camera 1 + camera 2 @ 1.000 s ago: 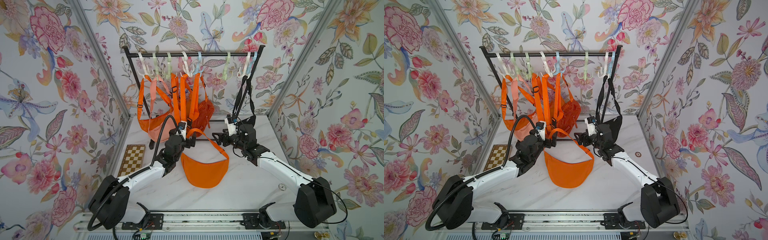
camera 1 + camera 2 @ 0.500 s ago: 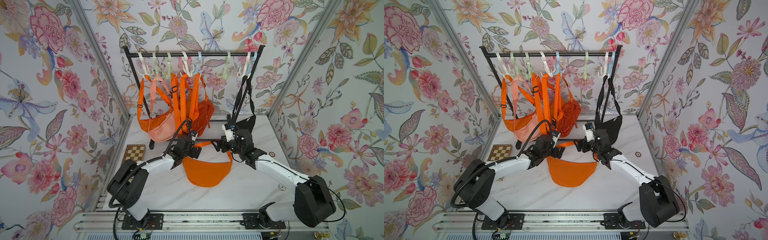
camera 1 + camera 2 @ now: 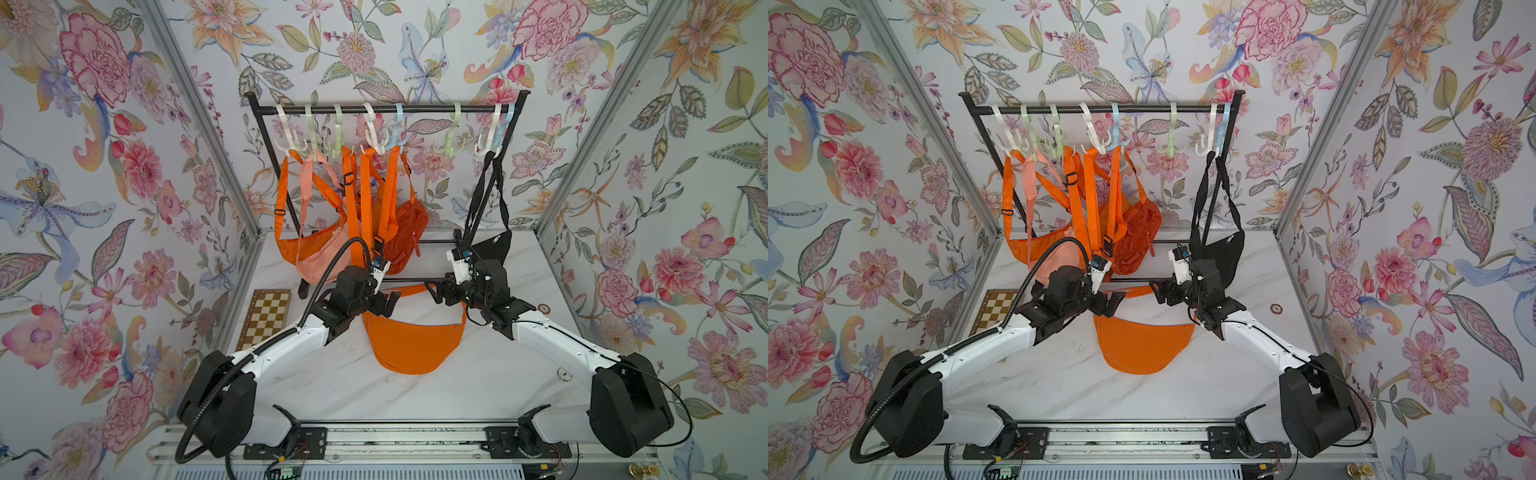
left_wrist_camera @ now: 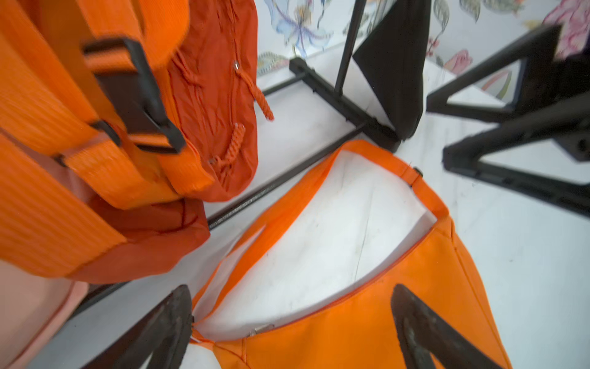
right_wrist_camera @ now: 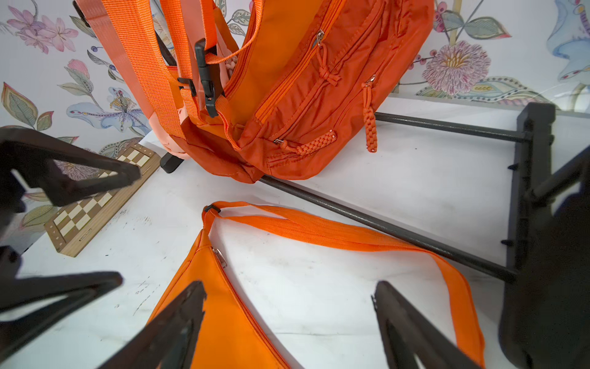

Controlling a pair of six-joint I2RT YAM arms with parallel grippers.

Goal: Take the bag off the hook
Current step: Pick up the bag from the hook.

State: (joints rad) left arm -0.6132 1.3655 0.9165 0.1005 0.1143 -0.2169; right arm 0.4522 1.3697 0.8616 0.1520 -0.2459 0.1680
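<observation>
**Top views.** In both top views we find the bag (image 3: pixel 415 345) (image 3: pixel 1142 345) off its hook. It lies flat on the table (image 3: pixel 478 386), on the near side of the rack (image 3: pixel 390 109). Its strap (image 3: pixel 409 287) lies toward the rack's foot bar. The left gripper (image 3: pixel 388 300) is over the bag's left corner and the right gripper (image 3: pixel 434 293) over its right corner. Both have their jaws spread and hold nothing. Orange bags hang from the hooks (image 3: pixel 376 133) at far left, and a black bag (image 3: pixel 492 249) hangs at far right. A chessboard (image 3: pixel 268 316) lies by the left wall.

**Left wrist.** The left fingers (image 4: pixel 169 326) stand wide apart above the bag's zip edge, with nothing clamped between them. They do not touch the fabric. The strap lies slack in a loop on the table.

**Right wrist.** The right fingers (image 5: pixel 178 319) are likewise wide apart over the bag and grip nothing. The strap lies flat just beside the foot bar. A backpack (image 5: pixel 319 96) hangs beyond it.
</observation>
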